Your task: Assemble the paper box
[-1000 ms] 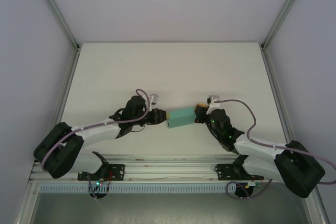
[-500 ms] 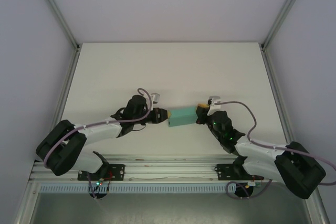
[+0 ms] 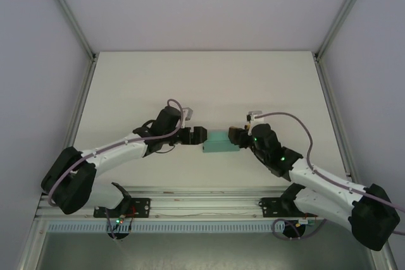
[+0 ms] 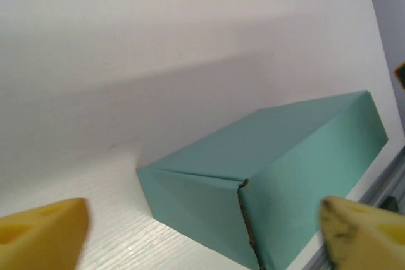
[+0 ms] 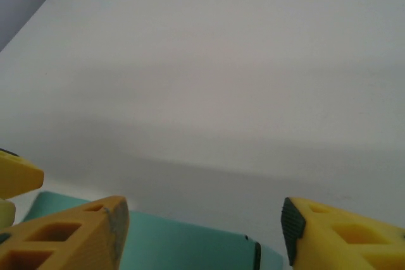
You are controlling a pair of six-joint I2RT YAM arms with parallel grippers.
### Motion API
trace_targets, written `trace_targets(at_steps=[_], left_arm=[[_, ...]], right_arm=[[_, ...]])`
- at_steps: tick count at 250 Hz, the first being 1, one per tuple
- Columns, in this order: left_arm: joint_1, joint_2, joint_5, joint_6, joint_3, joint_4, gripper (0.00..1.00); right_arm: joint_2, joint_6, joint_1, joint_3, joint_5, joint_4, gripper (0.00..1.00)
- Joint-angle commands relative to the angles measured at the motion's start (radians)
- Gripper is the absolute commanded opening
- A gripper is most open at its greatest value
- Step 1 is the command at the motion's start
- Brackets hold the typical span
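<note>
The paper box (image 3: 217, 143) is a closed teal-green rectangular box lying on the white table between the two arms. My left gripper (image 3: 197, 136) stands open at its left end, apart from it. In the left wrist view the box (image 4: 272, 162) lies just ahead of the left gripper (image 4: 202, 235), and both yellow fingertips (image 4: 44, 235) stand wide of it. My right gripper (image 3: 235, 136) is open at the box's right end. From the right wrist, the box's top (image 5: 177, 245) shows low between the spread fingers of the right gripper (image 5: 202, 232).
The white table (image 3: 202, 86) stretches far behind the box. Grey enclosure walls with metal posts (image 3: 69, 11) close in the left, right and back sides. An aluminium rail (image 3: 202, 207) with both arm bases runs along the near edge.
Both grippers have opened and let go of the box, which they held by its ends a second ago. The box now lies flat on the table.
</note>
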Motion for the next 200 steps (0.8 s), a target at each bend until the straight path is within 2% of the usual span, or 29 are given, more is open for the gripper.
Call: trace_targets(at_steps=[1, 22, 44, 65, 94, 142, 180, 200], left_arm=[[-0.008, -0.053, -0.105, 0.030, 0.080, -0.124, 1.00], [-0.006, -0.068, -0.178, 0.063, 0.117, -0.169, 1.00], [-0.002, -0.077, -0.231, 0.083, 0.146, -0.208, 1.00], [0.005, -0.087, -0.267, 0.103, 0.161, -0.234, 1.00], [0.019, -0.102, -0.328, 0.118, 0.168, -0.278, 1.00], [0.070, -0.135, -0.379, 0.087, 0.112, -0.287, 1.00], [0.117, -0.141, -0.362, 0.059, 0.056, -0.277, 1.00], [0.140, -0.142, -0.348, 0.041, 0.017, -0.245, 1.00]], right_arm=[[0.015, 0.001, -0.006, 0.097, 0.035, -0.162, 0.69], [0.039, -0.041, -0.009, 0.156, 0.038, -0.220, 0.74], [0.062, -0.149, -0.009, 0.213, -0.016, -0.273, 0.87], [0.088, -0.307, -0.011, 0.275, -0.118, -0.344, 1.00], [0.132, -0.592, -0.011, 0.356, -0.286, -0.480, 1.00], [0.214, -1.083, -0.010, 0.409, -0.380, -0.629, 1.00], [0.311, -1.209, -0.011, 0.470, -0.289, -0.611, 1.00], [0.391, -1.260, -0.010, 0.535, -0.288, -0.675, 1.00]])
